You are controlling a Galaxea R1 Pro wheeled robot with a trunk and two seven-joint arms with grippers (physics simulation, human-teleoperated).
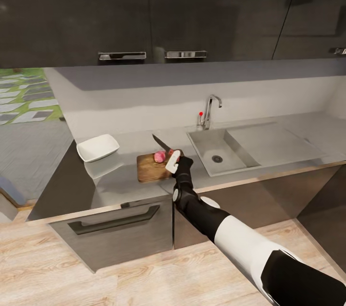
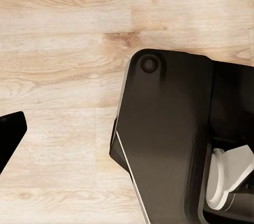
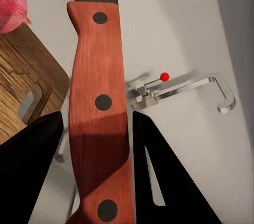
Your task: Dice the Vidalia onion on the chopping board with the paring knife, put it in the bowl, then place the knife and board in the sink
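Head view: one right gripper (image 1: 173, 159) clamped on one paring knife (image 1: 160, 143), over one chopping board (image 1: 153, 167) bearing one Vidalia onion (image 1: 159, 156); one bowl (image 1: 98, 147) beside it; one sink (image 1: 222, 151). Left gripper's state cannot be told.

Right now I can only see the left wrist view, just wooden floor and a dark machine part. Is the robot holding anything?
Observer: Yes. Its right hand is shut on the paring knife, gripping the reddish handle.
Operator: What is it about to cut?
Observer: A pink onion lies on the chopping board, right beside that hand.
Operator: And where would the pieces go?
Observer: A white bowl stands on the countertop, left of the board and apart from it. I see nothing in it.
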